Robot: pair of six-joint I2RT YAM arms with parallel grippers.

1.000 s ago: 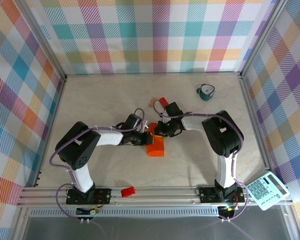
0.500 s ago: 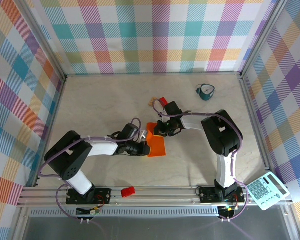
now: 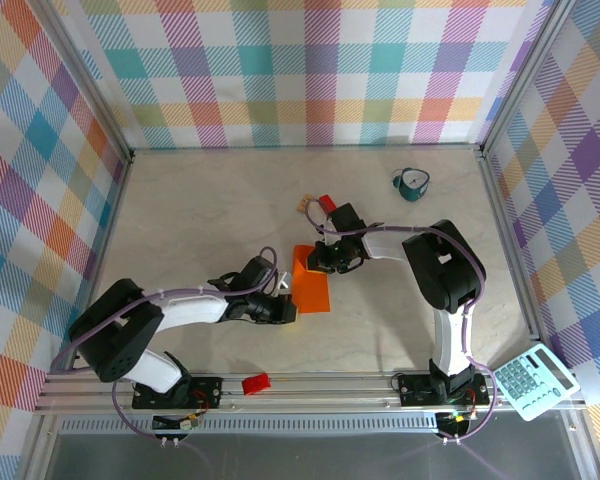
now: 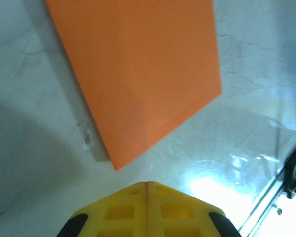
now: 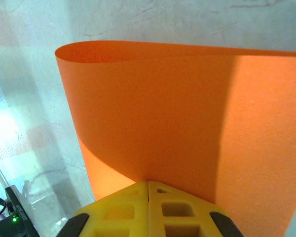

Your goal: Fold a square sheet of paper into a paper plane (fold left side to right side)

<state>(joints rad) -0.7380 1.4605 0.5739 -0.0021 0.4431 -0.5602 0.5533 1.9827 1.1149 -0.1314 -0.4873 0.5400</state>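
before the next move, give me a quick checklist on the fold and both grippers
1. right gripper shut, tips at the square sheet of paper: ok
2. left gripper shut, off the paper, just short of its near corner: ok
3. fold pressed flat: not ok, the folded edge is rounded in the right wrist view
4. paper edges lined up: cannot tell
5. small red block apart from the paper: ok
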